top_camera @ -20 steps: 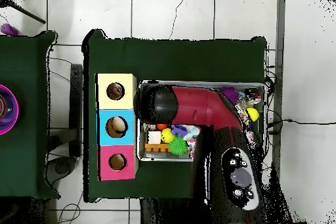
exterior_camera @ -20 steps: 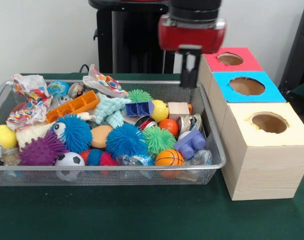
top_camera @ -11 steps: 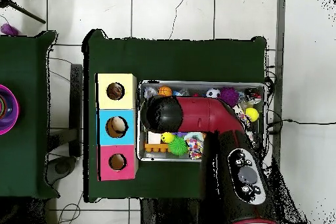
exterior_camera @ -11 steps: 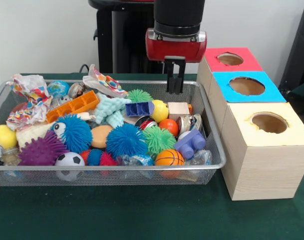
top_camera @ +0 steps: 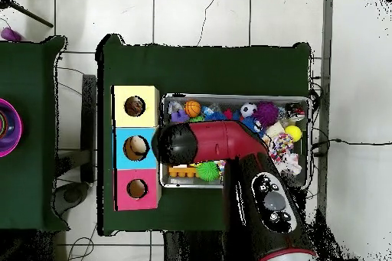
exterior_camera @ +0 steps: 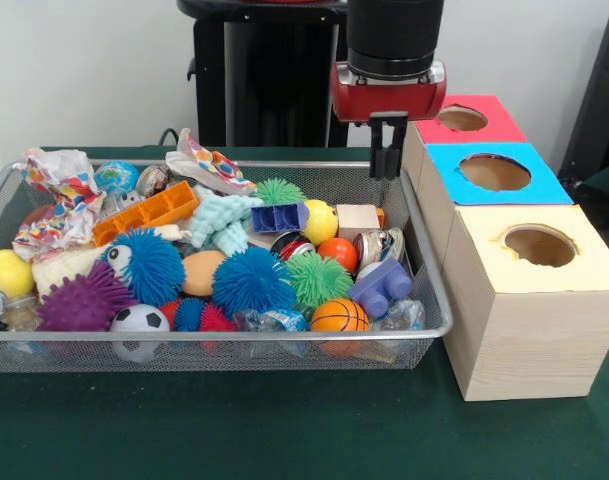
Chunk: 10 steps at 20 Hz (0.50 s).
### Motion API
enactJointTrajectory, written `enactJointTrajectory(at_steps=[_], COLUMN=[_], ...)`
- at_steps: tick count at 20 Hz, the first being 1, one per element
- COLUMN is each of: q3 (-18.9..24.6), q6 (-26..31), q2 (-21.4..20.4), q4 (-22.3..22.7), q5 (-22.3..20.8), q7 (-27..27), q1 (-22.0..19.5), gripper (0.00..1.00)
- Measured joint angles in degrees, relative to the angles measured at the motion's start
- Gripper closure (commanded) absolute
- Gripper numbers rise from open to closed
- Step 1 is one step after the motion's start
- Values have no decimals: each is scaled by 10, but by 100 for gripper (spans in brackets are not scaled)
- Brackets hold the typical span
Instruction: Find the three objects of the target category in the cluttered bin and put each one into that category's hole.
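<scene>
- My claw (exterior_camera: 387, 150) hangs above the far right corner of the silver wire-mesh bin (exterior_camera: 424, 290), close to the row of boxes; its dark fingers sit pressed together with nothing between them.
- The bin stands on the green-covered bench (exterior_camera: 284, 425), heaped with toys: an orange basketball (exterior_camera: 339, 315), a black-and-white football (exterior_camera: 139, 320), a blue spiky ball (exterior_camera: 249, 280) and a purple plastic block (exterior_camera: 382, 285).
- Beside the bin stand three boxes with round holes: red-topped (exterior_camera: 464, 118), blue-topped (exterior_camera: 494, 172) and yellow-topped (exterior_camera: 539, 245).
- Seen from overhead, my red arm (top_camera: 222, 141) covers the bin's middle.
</scene>
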Motion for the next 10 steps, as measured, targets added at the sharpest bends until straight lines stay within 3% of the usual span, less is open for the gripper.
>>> enactJointTrajectory(at_steps=[10], q3=[39], q6=[1], q2=[2], q4=[5], q5=[-2], q7=[0], q1=[-30], gripper=[100])
